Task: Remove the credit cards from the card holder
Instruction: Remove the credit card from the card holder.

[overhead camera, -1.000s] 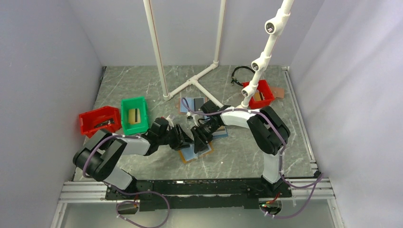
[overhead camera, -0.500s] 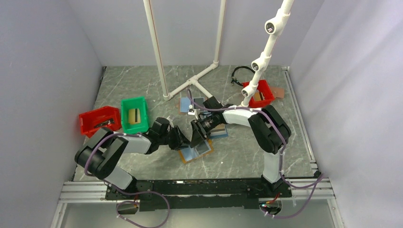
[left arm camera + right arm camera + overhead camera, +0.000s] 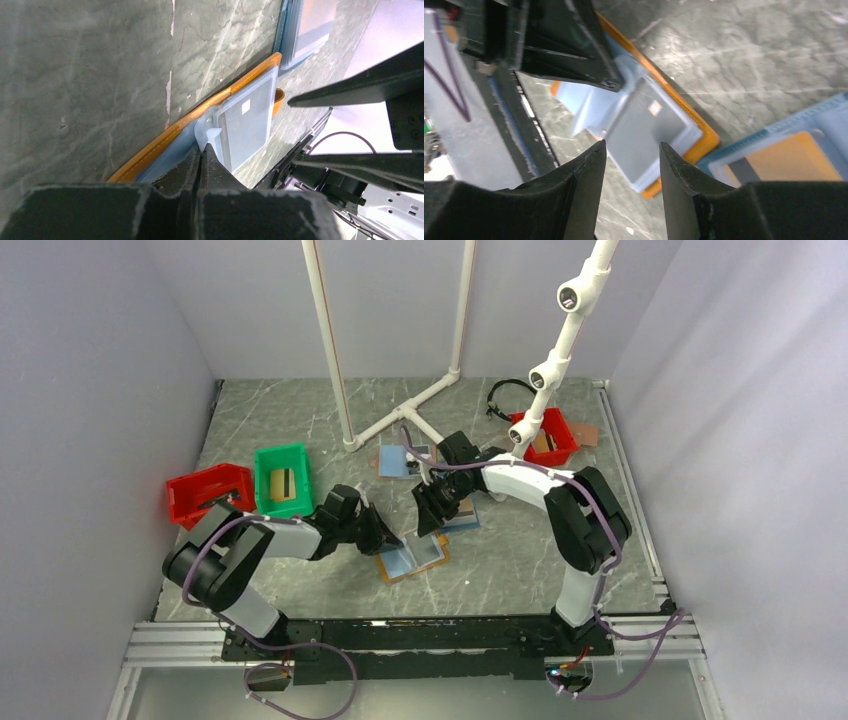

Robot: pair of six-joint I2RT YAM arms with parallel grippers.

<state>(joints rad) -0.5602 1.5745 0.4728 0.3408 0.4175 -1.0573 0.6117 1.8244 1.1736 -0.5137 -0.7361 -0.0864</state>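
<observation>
On the tabletop my closed left hand pins the card holder; my right hand, fingers apart, has backed off with no card.

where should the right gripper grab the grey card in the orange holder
Probably the grey card by its edge farthest from the left gripper, coming in low from the right: it lies flat in the card holder, which that gripper pins at the opposite end.

Top camera looks down from behind the arms; wrist cameras sit close behind left claw and right claw, both facing the holder.
</observation>
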